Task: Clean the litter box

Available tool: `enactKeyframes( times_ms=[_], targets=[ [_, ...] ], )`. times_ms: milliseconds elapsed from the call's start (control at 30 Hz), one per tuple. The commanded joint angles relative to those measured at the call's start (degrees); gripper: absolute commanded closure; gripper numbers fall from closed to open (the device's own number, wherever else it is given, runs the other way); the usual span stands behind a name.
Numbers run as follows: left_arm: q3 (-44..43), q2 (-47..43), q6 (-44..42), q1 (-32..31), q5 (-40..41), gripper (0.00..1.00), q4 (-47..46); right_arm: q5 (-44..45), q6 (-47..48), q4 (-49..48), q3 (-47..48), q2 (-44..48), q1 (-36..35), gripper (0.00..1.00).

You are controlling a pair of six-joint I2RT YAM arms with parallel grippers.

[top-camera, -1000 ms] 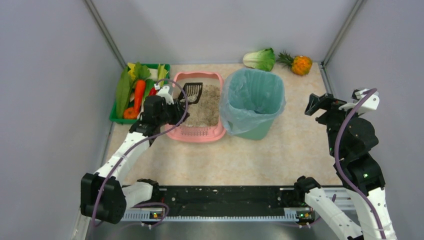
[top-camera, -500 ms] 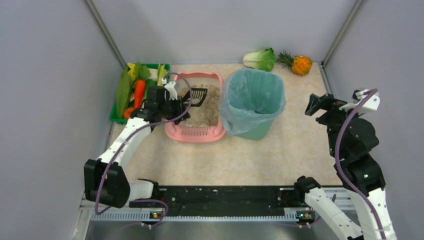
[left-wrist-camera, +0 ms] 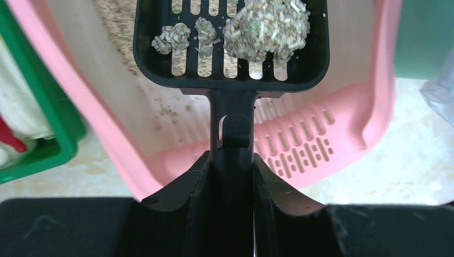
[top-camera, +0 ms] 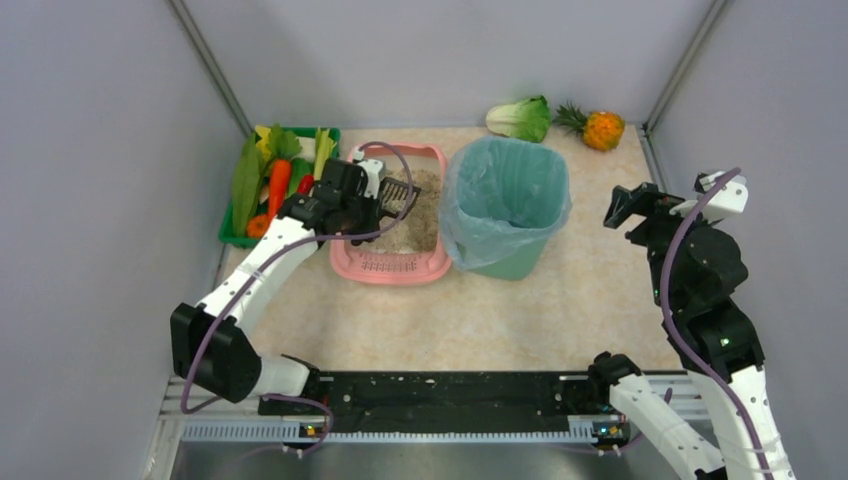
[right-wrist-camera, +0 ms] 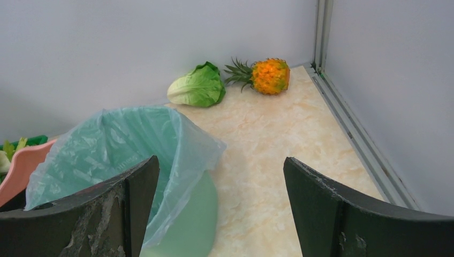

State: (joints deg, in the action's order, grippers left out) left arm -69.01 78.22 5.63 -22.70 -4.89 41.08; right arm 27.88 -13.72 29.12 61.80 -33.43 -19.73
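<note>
The pink litter box with grey-beige litter sits at the back left, its slotted grille at the near end. My left gripper is shut on the handle of a black slotted scoop, held above the box. The scoop carries three clumps of litter. In the left wrist view the jaws clamp the handle from both sides. My right gripper is open and empty, raised to the right of the teal bag-lined bin. In the right wrist view the bin is partly behind the left finger.
A green crate of toy vegetables stands left of the litter box. A lettuce and a small pineapple lie at the back right by the wall. Grey walls enclose the table on three sides.
My left gripper has turned in place above the litter box, holding the scoop with clumps on it. The right arm has shifted slightly left.
</note>
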Motion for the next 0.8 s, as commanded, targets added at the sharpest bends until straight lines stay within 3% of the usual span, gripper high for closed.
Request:
enactKeyframes(
  times_ms=[0,100,200,267,400,500,767],
  targets=[
    [-3.4,0.8,-2.0,1.2,3.6,1.0,-1.6,-0.5,0.2,-2.5,0.9,-0.4,-0.6,0.13],
    [-8.2,2.6,-0.9,1.3,-0.8,1.0,4.5,-0.5,1.0,-1.6,2.1,-1.0,-0.5,0.13],
    [-5.0,2.5,-0.7,1.3,-2.2,1.0,-1.4,0.0,0.8,-2.3,1.4,-0.4,-0.6,0.13],
    [-8.2,2.2,0.1,1.3,-4.7,1.0,6.3,-0.3,1.4,-1.8,2.2,-0.8,-0.5,0.13],
    [-1.6,-1.6,1.0,1.7,0.4,1.0,-3.8,0.0,1.4,-2.0,1.8,-1.0,-0.6,0.13],
    [-7.2,1.4,0.9,1.7,-4.6,1.0,6.1,-0.9,1.8,-1.7,2.7,-2.0,-0.6,0.13],
    [-3.0,-3.1,1.7,1.9,-5.5,1.0,2.1,-0.7,0.9,-2.5,1.2,-1.8,-0.5,0.13]
  ],
)
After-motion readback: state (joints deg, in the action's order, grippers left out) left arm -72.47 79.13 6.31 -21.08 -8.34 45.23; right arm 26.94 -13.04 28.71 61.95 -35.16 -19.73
